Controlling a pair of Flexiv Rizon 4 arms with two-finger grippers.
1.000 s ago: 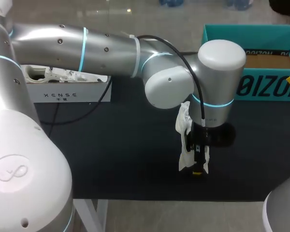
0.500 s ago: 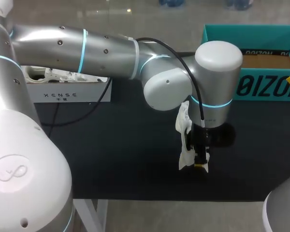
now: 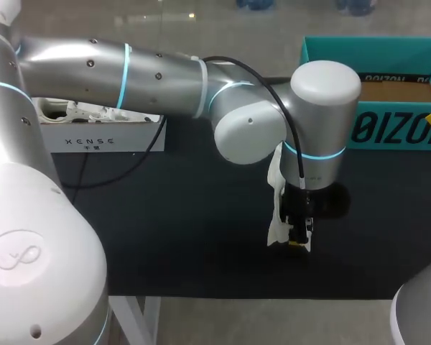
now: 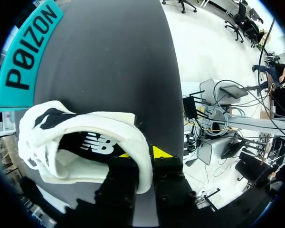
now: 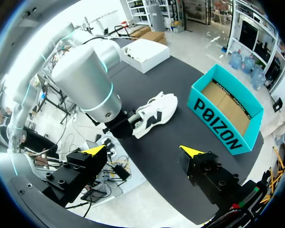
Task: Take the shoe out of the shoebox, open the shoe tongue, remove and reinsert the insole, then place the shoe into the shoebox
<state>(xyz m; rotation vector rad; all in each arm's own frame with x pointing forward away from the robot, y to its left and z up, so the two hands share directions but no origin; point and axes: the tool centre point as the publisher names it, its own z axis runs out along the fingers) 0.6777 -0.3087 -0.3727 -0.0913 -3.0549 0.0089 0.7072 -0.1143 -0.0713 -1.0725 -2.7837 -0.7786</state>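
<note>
The left gripper (image 4: 143, 154) is squeezing the heel edge of the white shoe (image 4: 76, 137) near the front of the table (image 3: 165, 237). The toe is pointing away toward the blue box (image 5: 218, 126). The right gripper (image 5: 143, 151) is hanging open, far off.

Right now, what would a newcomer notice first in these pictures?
First, the big silver left arm stretched across the black table. Its gripper is shut on the collar of a white shoe near the front edge. Next, the open teal shoebox at the back right, which shows only its bare cardboard floor.
</note>
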